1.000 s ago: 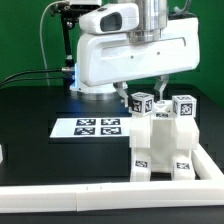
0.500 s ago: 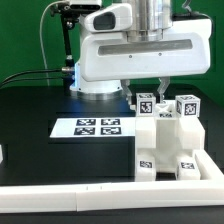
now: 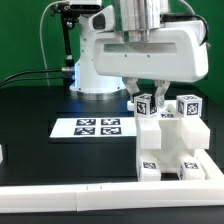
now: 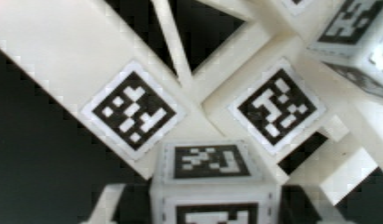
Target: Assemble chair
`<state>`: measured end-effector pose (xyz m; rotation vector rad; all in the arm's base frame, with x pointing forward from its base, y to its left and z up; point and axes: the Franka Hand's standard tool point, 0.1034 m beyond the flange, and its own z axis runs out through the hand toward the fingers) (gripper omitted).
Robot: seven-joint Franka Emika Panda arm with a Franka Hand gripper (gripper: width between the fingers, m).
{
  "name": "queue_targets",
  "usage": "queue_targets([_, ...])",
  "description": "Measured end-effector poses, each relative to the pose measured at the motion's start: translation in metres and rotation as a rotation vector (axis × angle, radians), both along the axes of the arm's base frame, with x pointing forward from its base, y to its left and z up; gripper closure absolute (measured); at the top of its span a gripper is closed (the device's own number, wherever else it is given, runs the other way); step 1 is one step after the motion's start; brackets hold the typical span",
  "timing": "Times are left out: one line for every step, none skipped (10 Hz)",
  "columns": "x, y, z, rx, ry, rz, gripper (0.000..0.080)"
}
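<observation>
Over the last second the arm hardly shifted in the exterior view while the chair stayed put at about 4 o'clock on the table, against the border rail. Gripper was clamped on the tagged peg atop the chair, fingers part-closed around it. Marker board sat untouched at 9 o'clock of the chair. Likely aligning or seating the peg; not yet released.

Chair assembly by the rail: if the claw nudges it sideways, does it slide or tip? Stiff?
The chair assembly looks like thick white blocks, so probably rigid. Its base looks broad and flat on the table, so it would likely slide rather than tip. The border rail lies close in front and may stop it.
</observation>
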<state>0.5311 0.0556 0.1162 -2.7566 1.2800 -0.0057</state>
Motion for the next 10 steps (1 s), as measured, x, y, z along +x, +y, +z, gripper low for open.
queue_targets([0.0003,0.0,0.0001,0.01,0.005,-0.078,0.0515])
queue_targets([0.0004,0.0,0.0002,0.017,0.009,-0.123,0.0515])
queue_targets([0.0023,-0.0002,0.0002,0.047,0.015,-0.287,0.0515])
queue_targets([0.0034,-0.0005,0.0,0.058,0.012,-0.331,0.0515])
queue_targets([0.0034,-0.0004,0.0,0.057,0.009,-0.301,0.0515])
queue_targets([0.0034,0.0,-0.0003,0.055,0.004,-0.263,0.0419])
queue_targets([0.0049,-0.0005,-0.0003,0.048,-0.016,-0.194,0.0419])
queue_targets([0.006,-0.003,0.0001,0.036,-0.036,-0.022,0.0241])
queue_targets([0.0083,-0.0068,0.0005,0.022,-0.062,0.196,0.0169])
queue_targets([0.0072,-0.0038,0.0006,0.0,-0.074,0.346,0.0155])
